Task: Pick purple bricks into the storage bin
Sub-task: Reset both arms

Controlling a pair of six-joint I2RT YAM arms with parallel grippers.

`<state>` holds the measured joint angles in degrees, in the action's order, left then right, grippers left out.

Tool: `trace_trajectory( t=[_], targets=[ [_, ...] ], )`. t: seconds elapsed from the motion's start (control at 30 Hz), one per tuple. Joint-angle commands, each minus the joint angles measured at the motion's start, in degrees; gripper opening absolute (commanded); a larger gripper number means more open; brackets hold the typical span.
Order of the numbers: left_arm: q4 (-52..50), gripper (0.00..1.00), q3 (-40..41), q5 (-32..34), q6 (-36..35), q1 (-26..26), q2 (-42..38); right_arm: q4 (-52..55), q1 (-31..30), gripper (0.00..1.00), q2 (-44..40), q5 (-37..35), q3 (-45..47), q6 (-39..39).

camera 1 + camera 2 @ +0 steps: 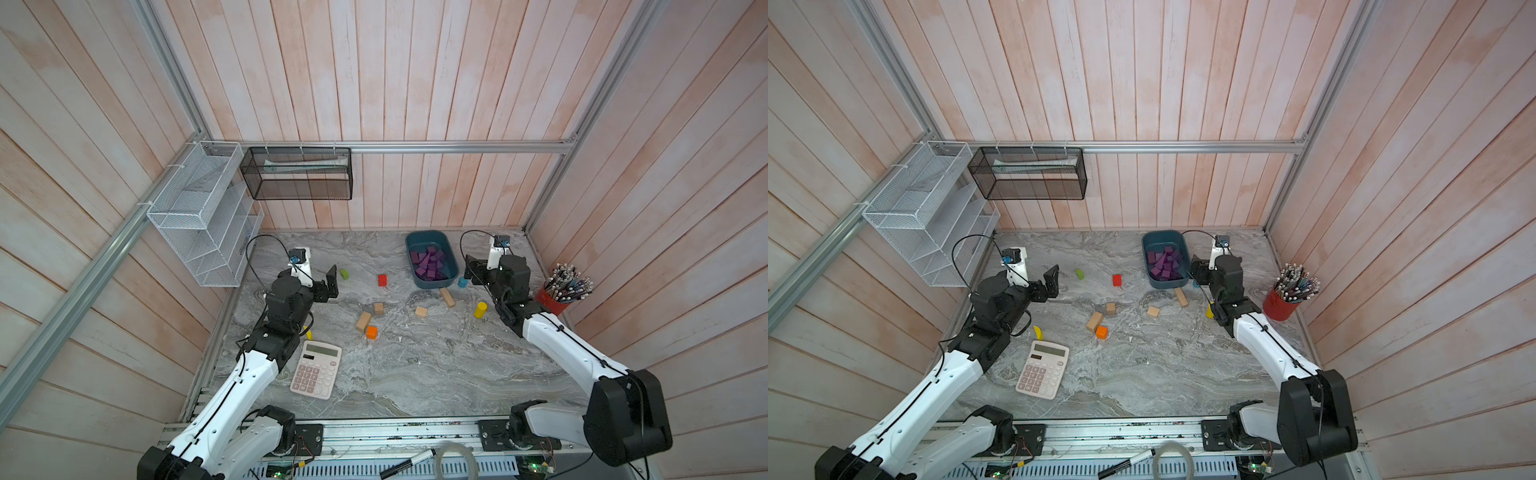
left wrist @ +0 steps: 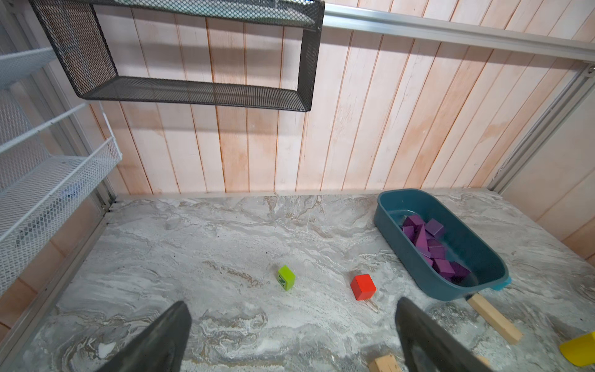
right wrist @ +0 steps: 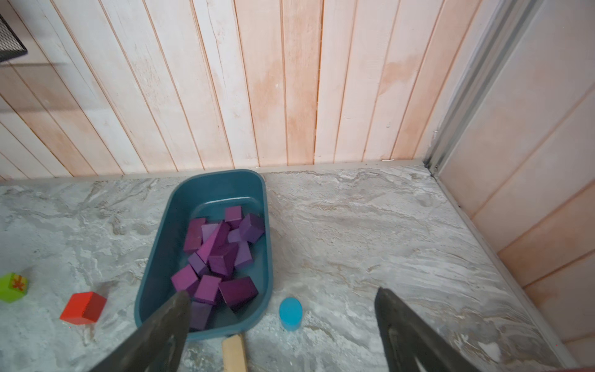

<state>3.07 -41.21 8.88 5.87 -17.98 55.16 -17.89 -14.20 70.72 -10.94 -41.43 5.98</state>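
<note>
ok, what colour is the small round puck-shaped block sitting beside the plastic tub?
Light blue, clearest in the right wrist view, just outside the teal tub.

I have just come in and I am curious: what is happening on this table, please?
Two robot arms sort blocks. The purple bricks all lie in the storage bin; none shows on the table. The right gripper is open beside the bin, holding nothing. The left gripper is open too, away from the bin.
</note>
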Motion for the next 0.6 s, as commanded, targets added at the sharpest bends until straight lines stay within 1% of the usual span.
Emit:
trace_trajectory(
  t=[0.0, 0.07, 0.13, 0.2, 0.27, 0.33, 0.37, 0.47, 0.57],
  targets=[
    [4.67, 1.0, 1.89, 2.39, -2.64, 0.63, 0.32, -11.88, 1.64, 0.92, -3.75, -1.97, 7.91, -4.7],
    [8.36, 1.0, 4.49, 1.57, -3.67, 0.92, 0.07, -17.38, 2.85, 0.92, -4.93, -0.09, 12.4, -6.32],
    [14.07, 1.0, 8.27, 1.45, -4.39, 1.72, -0.25, -23.09, 3.72, 0.92, -4.76, -0.72, 16.53, -7.36],
    [18.63, 1.0, 11.7, 1.8, -4.9, 3.0, -0.16, -25.99, 4.15, 0.92, -4.4, -0.67, 18.66, -7.9],
    [21.19, 1.0, 14.15, 2.28, -3.69, 5.27, 0.37, -30.05, 5.75, 0.92, -3.68, 0.53, 20.97, -6.37],
    [24.8, 1.0, 17.44, 0.6, -2.7, 8.31, 1.08, -33.17, 8.81, 0.92, -3.0, 3.18, 23.54, -3.74],
    [27.0, 1.0, 19.07, 0.88, -2.21, 9.19, 1.39, -33.92, 9.76, 0.92, -2.82, 4.02, 24.55, -3.22],
    [32.33, 1.0, 22.84, 1.39, -1.8, 11.57, 2.71, -41.97, 11.6, 0.92, -1.73, 5.14, 29.07, -1.97],
    [34.61, 1.0, 23.52, 0.49, -4.96, 12.18, 6.14, -41.08, 12.87, 0.92, -2.02, 6.31, 28.74, -2.7]
  ],
)
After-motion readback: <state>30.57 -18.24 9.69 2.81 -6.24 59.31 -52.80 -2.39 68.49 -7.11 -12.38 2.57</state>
